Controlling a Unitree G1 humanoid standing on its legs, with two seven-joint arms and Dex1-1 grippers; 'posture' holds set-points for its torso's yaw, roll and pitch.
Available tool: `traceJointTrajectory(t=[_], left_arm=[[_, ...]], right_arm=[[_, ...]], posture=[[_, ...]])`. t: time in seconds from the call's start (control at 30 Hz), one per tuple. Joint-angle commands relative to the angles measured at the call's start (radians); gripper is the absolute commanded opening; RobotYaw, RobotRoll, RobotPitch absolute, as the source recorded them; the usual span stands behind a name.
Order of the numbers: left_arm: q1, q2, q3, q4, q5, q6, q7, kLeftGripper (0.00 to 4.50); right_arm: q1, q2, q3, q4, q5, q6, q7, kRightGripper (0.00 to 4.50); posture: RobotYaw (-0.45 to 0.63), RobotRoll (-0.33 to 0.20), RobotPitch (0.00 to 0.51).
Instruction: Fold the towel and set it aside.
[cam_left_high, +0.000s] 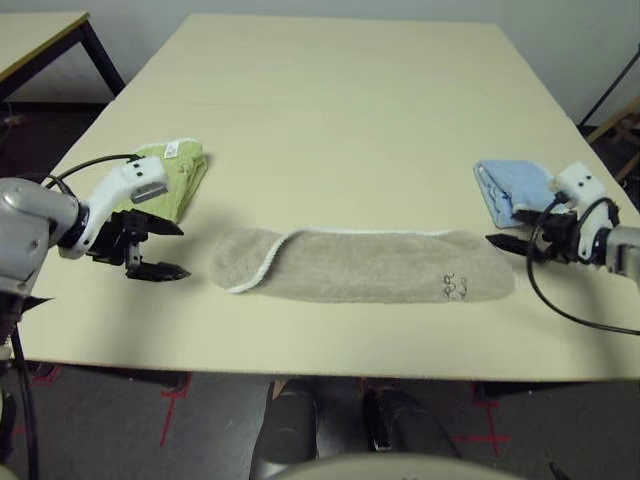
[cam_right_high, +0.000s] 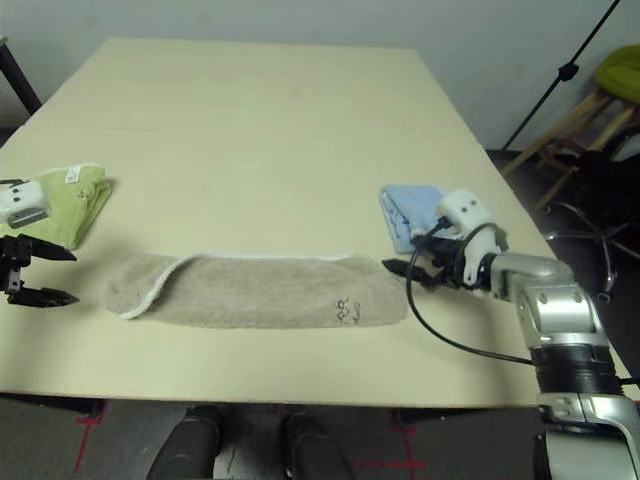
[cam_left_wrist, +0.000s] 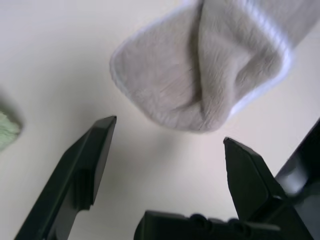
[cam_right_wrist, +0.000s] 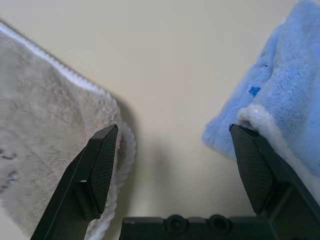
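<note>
The small dark printed mark (cam_left_high: 456, 287) on the long beige terry cloth towel (cam_left_high: 370, 265) is too small to read. In the left wrist view the towel's rounded end (cam_left_wrist: 200, 75) is blurred and runs off the picture's edge, and beside it just a sliver of the lime-green folded cloth (cam_left_wrist: 7, 130) shows. In the right wrist view the light-blue fluffy folded cloth (cam_right_wrist: 280, 95) is cut off by the edge; the towel there is cut off too.
</note>
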Motion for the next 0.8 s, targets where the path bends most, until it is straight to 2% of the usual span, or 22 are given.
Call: traceJointTrajectory(t=[0.03,0.13,0.27,0.47,0.67,0.8], left_arm=[[0.121,-0.032,0.115,-0.185,-0.124,0.198,0.069,4.50],[0.167,-0.067,0.176,-0.271,-0.178,0.268,0.146,4.50],[0.095,-0.173,0.231,-0.359,-0.288,0.389,0.283,4.50],[0.008,-0.304,0.225,-0.484,-0.426,0.536,0.457,4.50],[0.064,-0.342,0.185,-0.556,-0.468,0.558,0.566,4.50],[0.151,-0.337,0.153,-0.590,-0.425,0.500,0.636,4.50]], right_arm=[[0.058,-0.028,-0.045,-0.089,0.081,0.109,0.048,4.47],[0.074,-0.017,-0.074,-0.174,0.148,0.182,0.050,4.47],[0.048,0.023,-0.096,-0.266,0.228,0.248,0.016,4.47],[0.065,0.047,-0.079,-0.378,0.277,0.272,-0.002,4.47],[0.128,0.058,-0.069,-0.433,0.269,0.242,-0.018,4.47],[0.175,0.064,-0.052,-0.476,0.247,0.219,-0.041,4.47]], posture=[[0.21,0.000,0.173],[0.21,0.000,0.170],[0.21,0.000,0.169],[0.20,0.000,0.163],[0.19,0.000,0.155],[0.18,0.000,0.146]])
